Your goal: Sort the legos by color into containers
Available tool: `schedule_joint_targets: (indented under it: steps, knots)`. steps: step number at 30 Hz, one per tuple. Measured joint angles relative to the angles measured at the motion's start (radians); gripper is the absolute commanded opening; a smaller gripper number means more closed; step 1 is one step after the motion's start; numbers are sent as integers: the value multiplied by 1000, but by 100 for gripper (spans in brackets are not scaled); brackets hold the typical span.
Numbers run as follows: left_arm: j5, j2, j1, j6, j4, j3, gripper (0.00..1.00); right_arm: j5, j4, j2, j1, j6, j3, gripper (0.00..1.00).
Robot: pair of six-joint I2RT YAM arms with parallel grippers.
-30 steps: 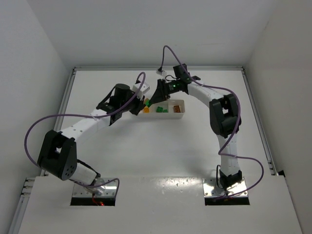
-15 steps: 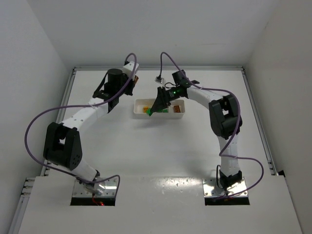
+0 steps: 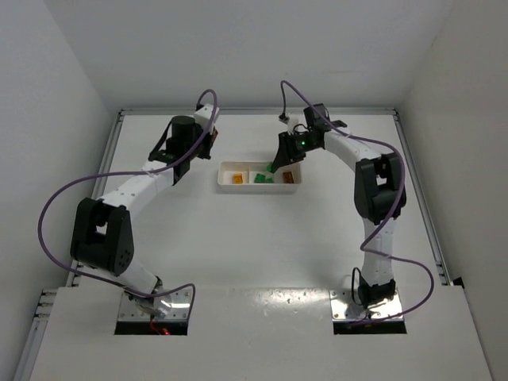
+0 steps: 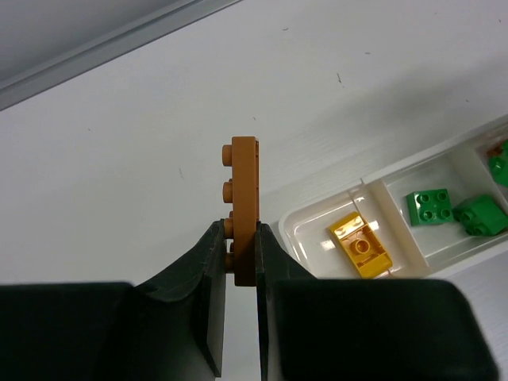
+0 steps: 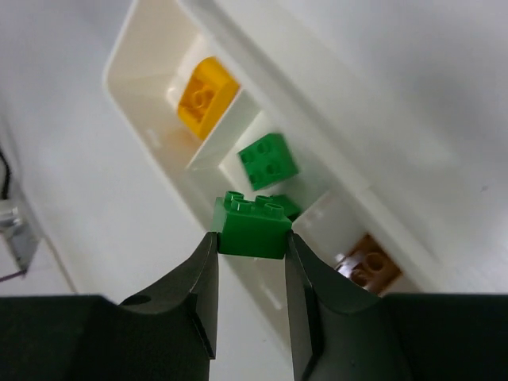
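A reddish-brown lego plate (image 4: 244, 171) is gripped on edge by the left end effector (image 4: 241, 238), over the bench (image 4: 119, 159) beside the white tray (image 4: 317, 210). A green lego (image 5: 252, 226) is clamped by the right end effector (image 5: 250, 242) over the tray's middle compartment, where 2 green bricks (image 5: 268, 161) are lying. 1 yellow brick (image 5: 205, 97) is seen in an end compartment.

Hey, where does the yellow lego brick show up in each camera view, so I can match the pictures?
Top external: the yellow brick lies just above centre, in the left-end compartment of the white tray.
Left wrist: lower right, in the nearest compartment.
Right wrist: upper left of centre, in the farthest compartment.
Shared landmark: the white tray, with green bricks in the compartment next to the yellow one.
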State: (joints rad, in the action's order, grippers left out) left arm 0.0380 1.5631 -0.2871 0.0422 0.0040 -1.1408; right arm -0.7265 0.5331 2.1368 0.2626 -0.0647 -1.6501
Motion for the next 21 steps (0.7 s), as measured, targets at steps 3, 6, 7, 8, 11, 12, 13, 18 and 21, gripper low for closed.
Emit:
schedule_joint_targets:
  steps: [3,6,7,8,11,12,13,18,21]
  knots:
    - [0,-1,0,-2,0,0,0,60,-10,30,1,14,-43,0]
    - [0,-1,0,-2,-2,0,0,94,-8,56,11,21,-63,0]
    - [0,-1,0,-2,-2,0,0,101,-8,62,15,22,-66,0]
    - [0,-1,0,-2,-2,0,0,107,-8,66,19,24,-67,0]
    - [-1,-2,0,-2,-2,3,0,131,-7,72,35,29,-67,7]
    - [-1,-3,0,-2,-2,6,0,138,-7,71,40,32,-67,8]
    - [-1,-6,0,-2,-3,8,0,144,-8,71,47,36,-68,11]
    - [29,-14,0,-6,-3,16,0,159,-8,72,74,48,-71,43]
    - [69,-17,0,-16,-5,19,0,174,-8,72,89,54,-76,63]
